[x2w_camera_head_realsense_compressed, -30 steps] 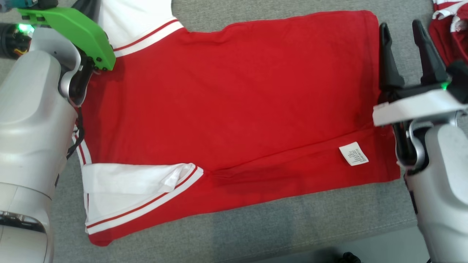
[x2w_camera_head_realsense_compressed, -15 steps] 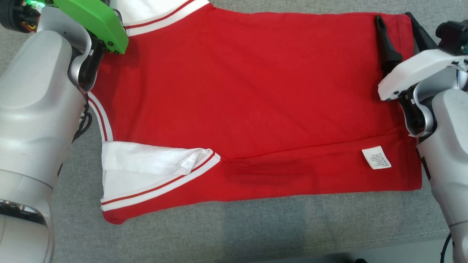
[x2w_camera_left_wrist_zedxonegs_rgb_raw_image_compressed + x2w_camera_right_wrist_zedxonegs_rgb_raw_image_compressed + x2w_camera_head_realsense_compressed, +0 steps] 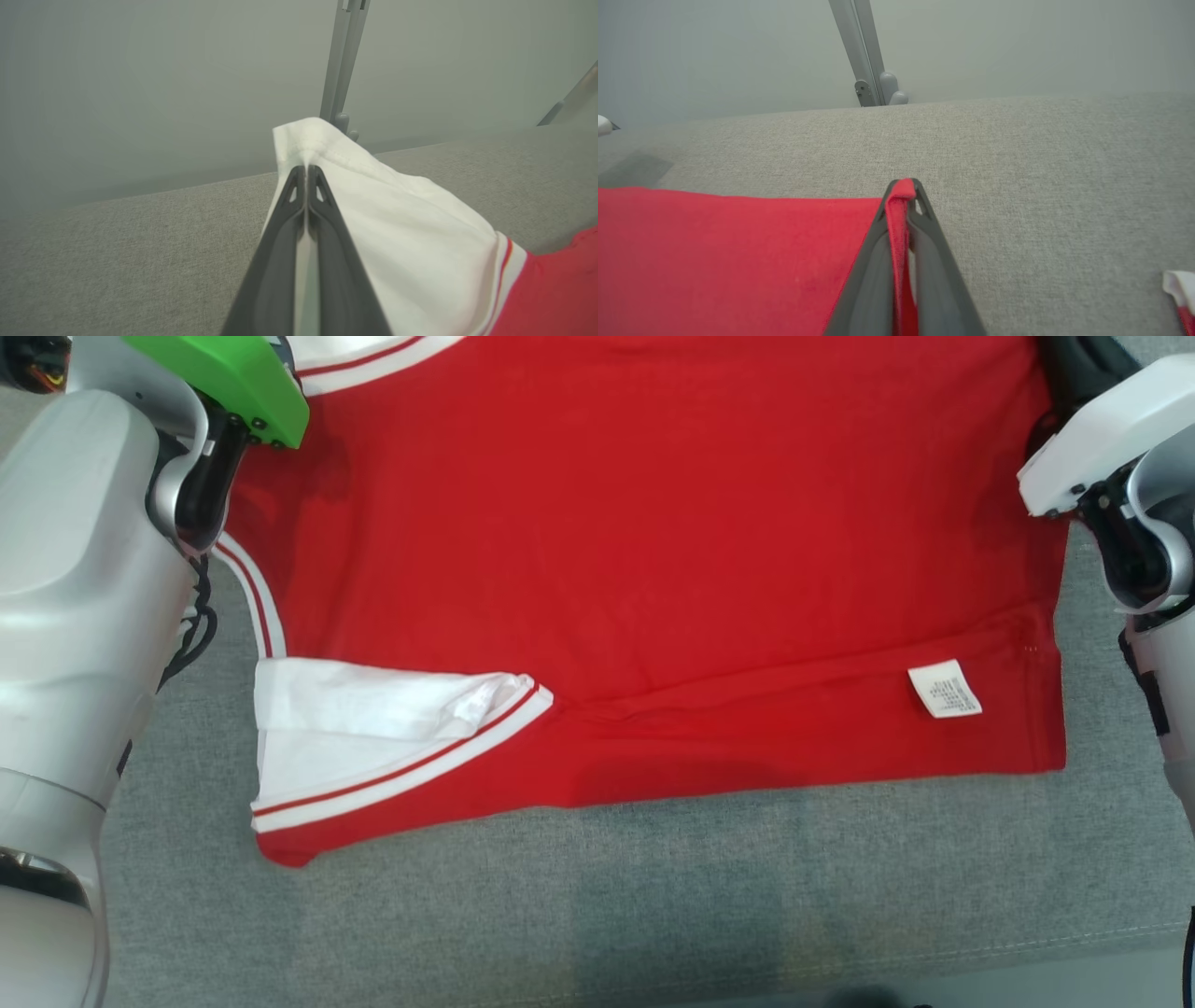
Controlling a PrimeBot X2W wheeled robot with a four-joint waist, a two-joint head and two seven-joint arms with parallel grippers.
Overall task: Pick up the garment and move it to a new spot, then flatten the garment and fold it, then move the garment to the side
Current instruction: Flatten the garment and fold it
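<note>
Left end effector (image 3: 306, 171) clamps garment (image 3: 653, 523) at white sleeve (image 3: 397, 210), right end effector (image 3: 903, 186) at red hem (image 3: 896, 219); I lift only the left, cloth taut.

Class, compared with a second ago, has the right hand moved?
Yes. The right hand was beside the shirt; it has come inward over the right edge, clamping it.

One red shirt (image 3: 635, 523) spans the head view. It has two white sleeves: lower sleeve (image 3: 373, 728) at lower left, upper sleeve (image 3: 327, 347) at the top left edge. One label (image 3: 945, 689), lower right. Two arms: left arm (image 3: 84, 616) at the left edge, right arm (image 3: 1181, 709) at the right. Two grippers, two fingers each: left gripper (image 3: 306, 169) and right gripper (image 3: 903, 184), bottom centre of their wrist views. One post (image 3: 343, 60) near the top of each wrist view. One red-and-white scrap (image 3: 1178, 287), lower right of the right wrist view.
</note>
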